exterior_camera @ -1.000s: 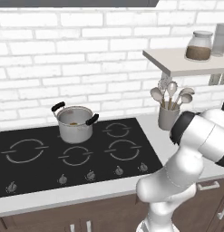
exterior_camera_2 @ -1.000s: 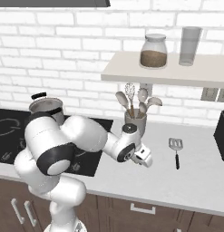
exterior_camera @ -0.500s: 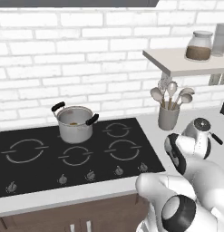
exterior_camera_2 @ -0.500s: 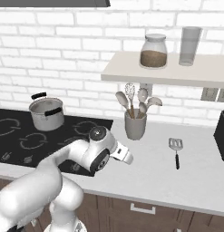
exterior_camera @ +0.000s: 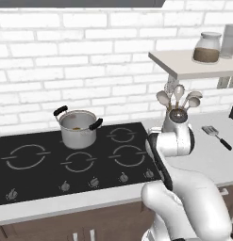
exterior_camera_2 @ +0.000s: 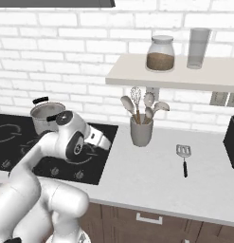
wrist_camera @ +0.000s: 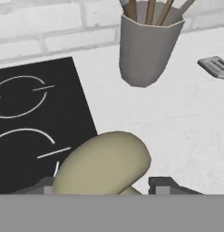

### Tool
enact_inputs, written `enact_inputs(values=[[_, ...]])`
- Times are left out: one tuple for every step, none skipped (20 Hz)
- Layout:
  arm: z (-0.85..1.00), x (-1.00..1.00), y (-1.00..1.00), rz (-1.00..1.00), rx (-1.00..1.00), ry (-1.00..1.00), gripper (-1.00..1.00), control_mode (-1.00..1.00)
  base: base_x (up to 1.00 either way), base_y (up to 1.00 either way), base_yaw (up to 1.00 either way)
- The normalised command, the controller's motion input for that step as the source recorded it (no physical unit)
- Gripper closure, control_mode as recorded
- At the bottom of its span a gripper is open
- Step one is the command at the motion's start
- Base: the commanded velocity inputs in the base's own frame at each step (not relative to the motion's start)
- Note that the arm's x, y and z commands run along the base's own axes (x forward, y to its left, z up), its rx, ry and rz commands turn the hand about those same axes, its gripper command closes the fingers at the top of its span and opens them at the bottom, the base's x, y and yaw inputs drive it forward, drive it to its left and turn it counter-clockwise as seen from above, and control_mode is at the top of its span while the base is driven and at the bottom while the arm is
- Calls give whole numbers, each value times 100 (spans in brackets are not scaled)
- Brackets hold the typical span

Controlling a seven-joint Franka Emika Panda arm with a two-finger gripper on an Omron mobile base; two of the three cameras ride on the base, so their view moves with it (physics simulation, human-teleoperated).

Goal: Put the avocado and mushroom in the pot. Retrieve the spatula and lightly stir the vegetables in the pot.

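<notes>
A white brick wall (exterior_camera_2: 66, 52) is seen at the far side. A pale shelf (exterior_camera_2: 151, 78) is mounted on it at right, above a light tabletop (exterior_camera_2: 151, 178) fronted by brown cabinets (exterior_camera_2: 184, 225).

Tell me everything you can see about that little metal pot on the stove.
The pot is small, shiny steel, with straight sides and two black side handles. It stands upright with no lid on the back burner of the black cooktop, left of the grey utensil cup. Something small and brownish lies inside; what it is I cannot tell. Nothing but the cooktop touches it.
</notes>
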Motion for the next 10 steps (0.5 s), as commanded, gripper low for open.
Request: enact_inputs(values=[[100,58,99,11,2,17,100,-100,0,0,0],[100,66,94,12,6,15,100,-100,0,0,0],[100,77,90,12,9,15,100,-100,0,0,0],[100,89,94,15,10,17,100,-100,0,0,0],[100,84,89,15,11,18,100,-100,0,0,0],[100,88,88,16,13,19,100,-100,0,0,0],[95,98,92,16,13,23,100,-100,0,0,0],[69,100,96,17,13,23,100,-100,0,0,0],[45,100,97,18,13,21,100,-100,0,0,0],[4,100,100,20,10,18,100,-100,0,0,0]])
